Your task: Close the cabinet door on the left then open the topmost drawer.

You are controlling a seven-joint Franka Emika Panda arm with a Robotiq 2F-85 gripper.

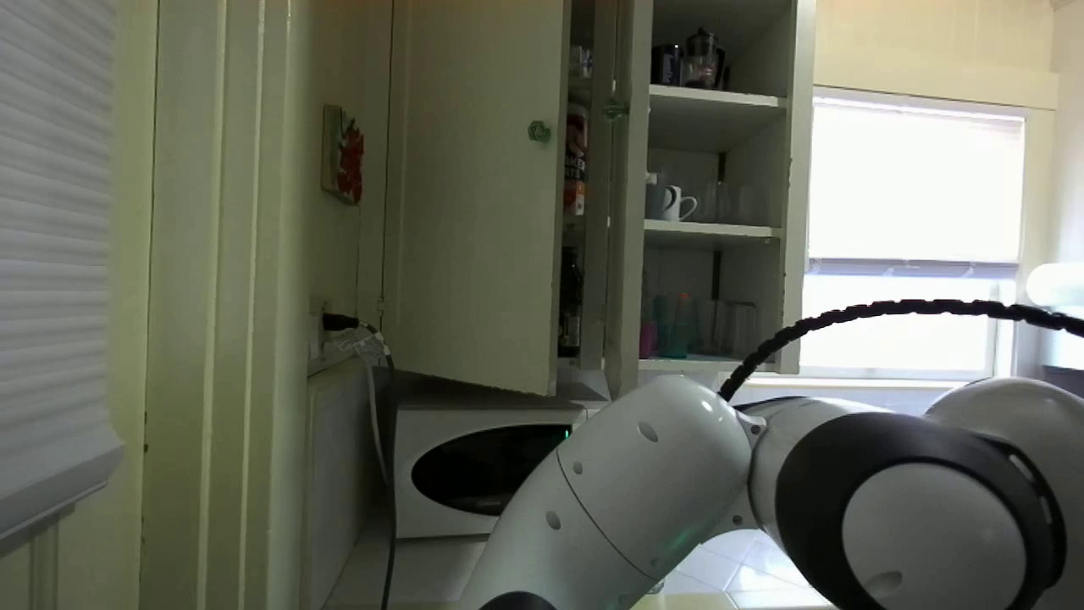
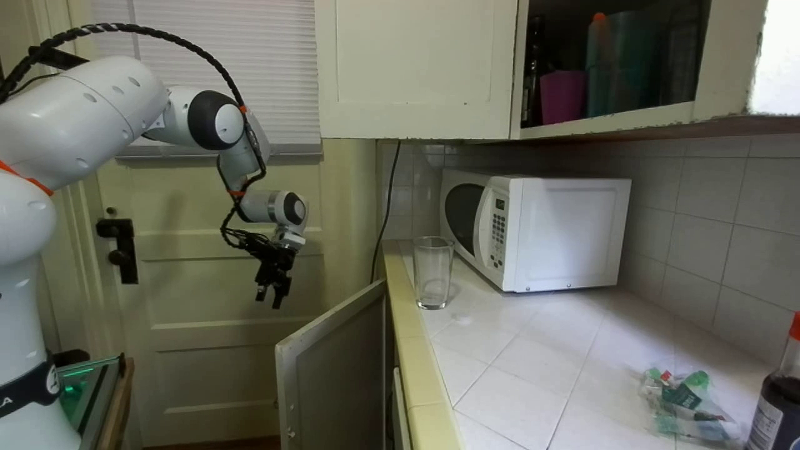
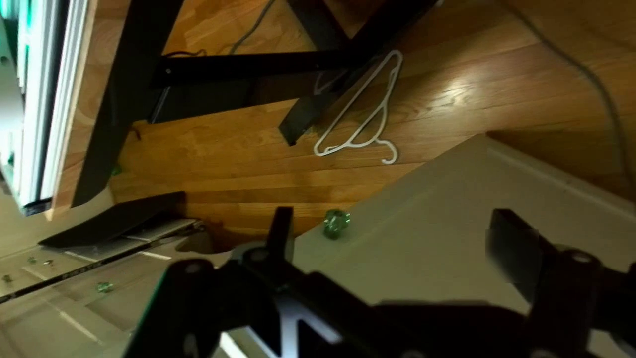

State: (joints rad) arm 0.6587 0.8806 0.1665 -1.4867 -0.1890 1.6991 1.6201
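Observation:
A pale lower cabinet door point(image 2: 334, 369) stands swung open from under the counter in an exterior view. Its outer face point(image 3: 427, 248) and green glass knob point(image 3: 336, 223) show in the wrist view, behind the space between my fingers. My gripper point(image 3: 392, 216) is open and empty, fingers wide apart. In an exterior view the gripper point(image 2: 269, 300) hangs pointing down, above and beside the open door, apart from it. Cabinet or drawer fronts with green knobs point(image 3: 104, 287) show at the wrist view's lower left; I cannot tell which is the topmost drawer.
The counter's yellow edge point(image 2: 412, 350) runs beside the door. A drinking glass point(image 2: 432, 272) stands near that edge, by the microwave point(image 2: 562, 231). An upper cabinet door point(image 1: 474, 195) hangs partly open. The robot's table point(image 3: 99, 89) and a white hanger point(image 3: 365, 112) show in the wrist view.

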